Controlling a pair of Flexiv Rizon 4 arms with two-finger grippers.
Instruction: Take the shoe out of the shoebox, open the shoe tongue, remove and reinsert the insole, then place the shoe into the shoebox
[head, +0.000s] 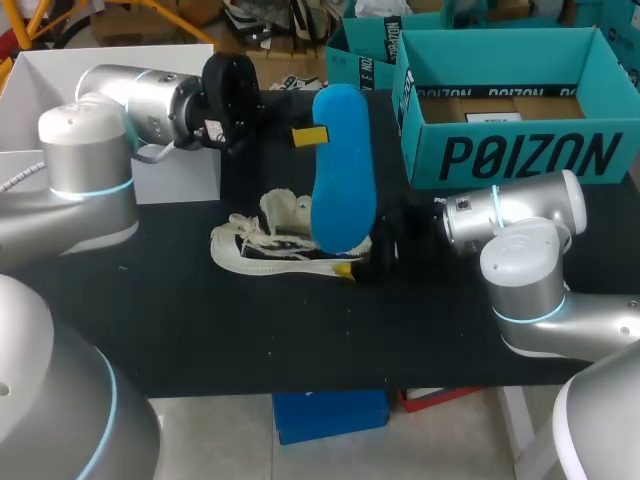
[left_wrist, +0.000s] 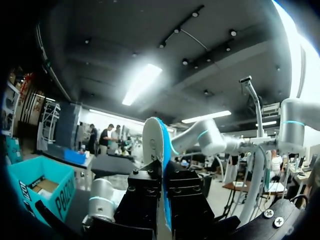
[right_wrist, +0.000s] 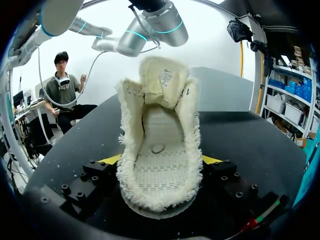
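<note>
The left tool (head: 303, 135) is clamping the blue insole (head: 343, 170), hanging it on end just above the shoe (head: 275, 240). The right tool (right_wrist: 160, 164) is gripping the shoe's heel on the tabletop (head: 200, 330). The likely risk is the insole's lower end snagging the shoe's fleecy collar and buckling, being gripped near its far end.

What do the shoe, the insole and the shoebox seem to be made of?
The shoe: probably fleece or shearling-like fabric, cream, matte; its edges are shaggy. The insole: likely foam, smooth blue top, pale underside, thin. The shoebox: cardboard, teal outside, teal inside with a brown bottom.
</note>
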